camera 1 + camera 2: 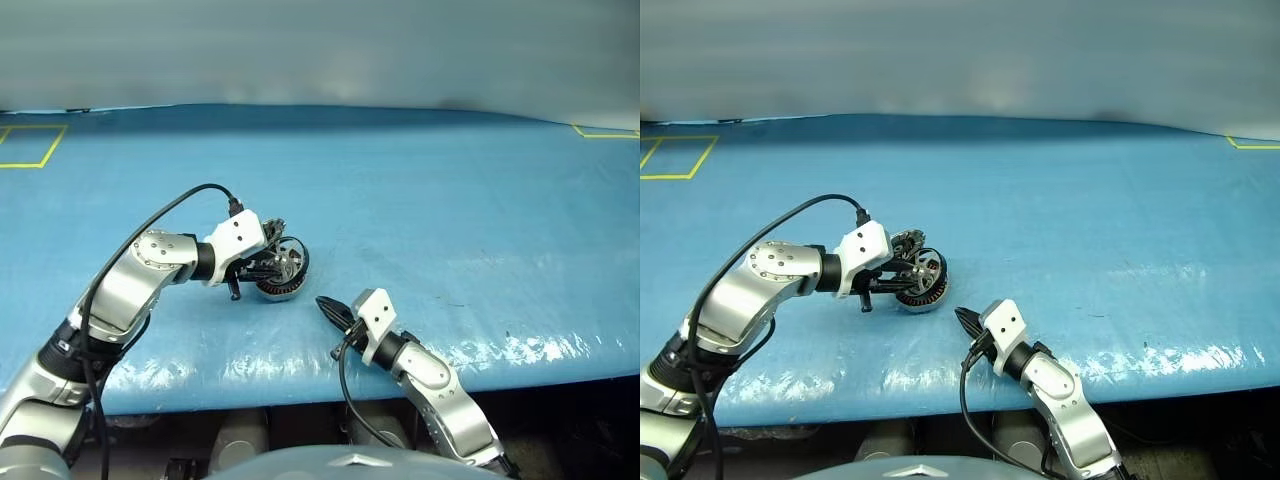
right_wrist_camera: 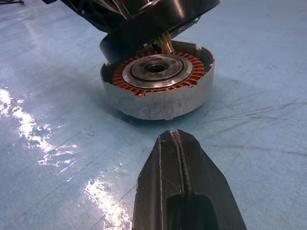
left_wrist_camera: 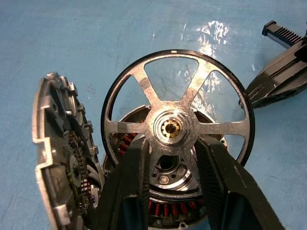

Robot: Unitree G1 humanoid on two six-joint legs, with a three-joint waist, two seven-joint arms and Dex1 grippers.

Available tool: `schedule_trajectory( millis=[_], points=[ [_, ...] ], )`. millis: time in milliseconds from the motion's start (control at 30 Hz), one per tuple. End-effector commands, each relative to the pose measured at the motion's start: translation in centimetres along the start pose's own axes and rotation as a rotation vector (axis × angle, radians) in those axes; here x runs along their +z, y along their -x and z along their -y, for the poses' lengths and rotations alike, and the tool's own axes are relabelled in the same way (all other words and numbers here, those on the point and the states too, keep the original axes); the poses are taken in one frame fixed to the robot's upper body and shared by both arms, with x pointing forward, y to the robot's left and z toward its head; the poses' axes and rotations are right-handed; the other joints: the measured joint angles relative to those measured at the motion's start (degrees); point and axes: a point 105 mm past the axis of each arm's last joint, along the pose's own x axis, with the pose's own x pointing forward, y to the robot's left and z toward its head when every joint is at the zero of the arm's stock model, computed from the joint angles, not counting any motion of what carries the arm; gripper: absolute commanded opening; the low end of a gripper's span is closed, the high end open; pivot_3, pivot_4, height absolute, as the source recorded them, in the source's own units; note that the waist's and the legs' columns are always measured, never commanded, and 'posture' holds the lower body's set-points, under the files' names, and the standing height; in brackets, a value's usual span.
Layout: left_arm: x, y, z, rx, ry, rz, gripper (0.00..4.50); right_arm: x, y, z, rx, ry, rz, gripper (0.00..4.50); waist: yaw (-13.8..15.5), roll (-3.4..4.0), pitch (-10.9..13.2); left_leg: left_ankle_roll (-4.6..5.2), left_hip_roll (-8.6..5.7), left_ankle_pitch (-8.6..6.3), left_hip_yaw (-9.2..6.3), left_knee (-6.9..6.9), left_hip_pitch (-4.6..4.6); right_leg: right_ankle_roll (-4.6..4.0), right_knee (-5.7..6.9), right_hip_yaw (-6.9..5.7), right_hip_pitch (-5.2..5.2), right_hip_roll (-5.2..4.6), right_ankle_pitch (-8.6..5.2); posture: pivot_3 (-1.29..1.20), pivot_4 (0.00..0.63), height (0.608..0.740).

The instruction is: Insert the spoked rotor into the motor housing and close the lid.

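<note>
While the left tool (image 3: 170, 167) pinched the light, rigid spoked rotor (image 3: 176, 125) by its hub, clear of thin spokes, above the motor housing (image 2: 158, 88) on the counter (image 1: 450, 200), the right tool (image 2: 178, 143) rested closed nearby.

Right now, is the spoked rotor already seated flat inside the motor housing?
No, the spoked rotor stands tilted above the motor housing, held by the left end effector.
</note>
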Motion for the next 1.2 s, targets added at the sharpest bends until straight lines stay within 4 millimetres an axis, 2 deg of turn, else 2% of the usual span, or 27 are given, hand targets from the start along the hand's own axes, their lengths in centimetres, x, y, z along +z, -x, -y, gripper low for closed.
schedule_trajectory(
  millis=[33,767,1200],
  points=[
    [0.9,0.4,-0.4,0.011,-0.051,0.010,1.13,0.8,0.0,0.0,-0.009,0.017,0.038,0.00,0.01,0.00,0.00,0.00,0.00,0.00,0.00,0.00,0.00,0.00,0.00,0.00,0.00,0.00,0.00,0.00,0.150,0.740],
    [-0.2,0.2,-0.5,0.030,-0.089,-0.084,1.13,0.6,-0.3,0.0,-0.016,0.021,0.030,0.00,-0.02,0.00,0.00,0.00,0.00,0.00,0.00,0.03,0.00,0.02,0.02,0.01,0.00,0.00,0.02,0.00,0.150,0.740],
    [0.1,-0.2,-0.6,0.008,-0.127,-0.101,1.13,0.7,-0.4,0.3,-0.035,0.026,0.032,0.00,0.02,0.00,0.00,0.00,0.00,0.00,0.00,0.03,0.00,0.03,0.02,0.01,0.01,0.00,0.02,0.00,0.150,0.740]
  ],
)
